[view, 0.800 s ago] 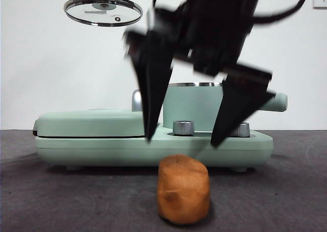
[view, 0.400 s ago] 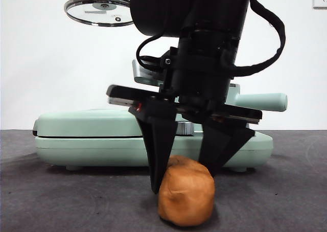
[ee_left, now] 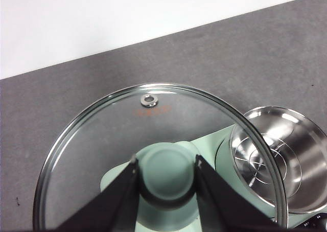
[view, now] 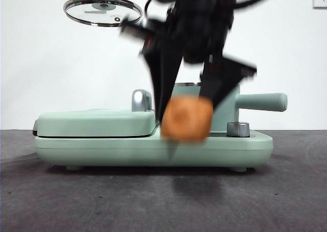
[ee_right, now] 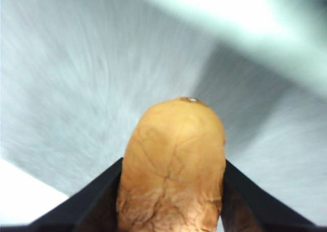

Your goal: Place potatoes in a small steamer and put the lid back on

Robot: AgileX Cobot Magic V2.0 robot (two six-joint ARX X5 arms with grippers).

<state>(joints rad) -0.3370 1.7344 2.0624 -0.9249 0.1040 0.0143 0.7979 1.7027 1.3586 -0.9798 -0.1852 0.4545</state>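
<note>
- Potato [view: 187, 119]: it hangs in the air, clear of the dark surface [view: 163, 191], pinched between the fingers [view: 166, 84] of the right gripper [ee_right: 172, 191]. In the front view it sits in front of the green appliance's base [view: 153, 147], about level with the foot of the small steamer [view: 225, 109]. Blur in the front and right wrist views suggests the arm is moving.
- Progress: the pick-up looks done, but the potato is not yet in the pot. Carrying it over the rim and letting go is, by my reading, the step in hand.
- Lid [ee_left: 153, 155]: it is off the steamer, held high by the left gripper [ee_left: 166, 178], whose fingers [ee_left: 120, 191] clamp the mint-green knob [ee_left: 166, 173] from both sides. In the front view the lid is near the top left, well apart from the pot. Putting it back comes last.
- Small steamer: the left wrist view looks down into it; the steel bowl [ee_left: 278, 163] is open and holds nothing that I can see, only a ridged pattern on its floor.
- The flat griddle section [view: 94, 122] beside the pot has its cover down; what is inside is hidden.
</note>
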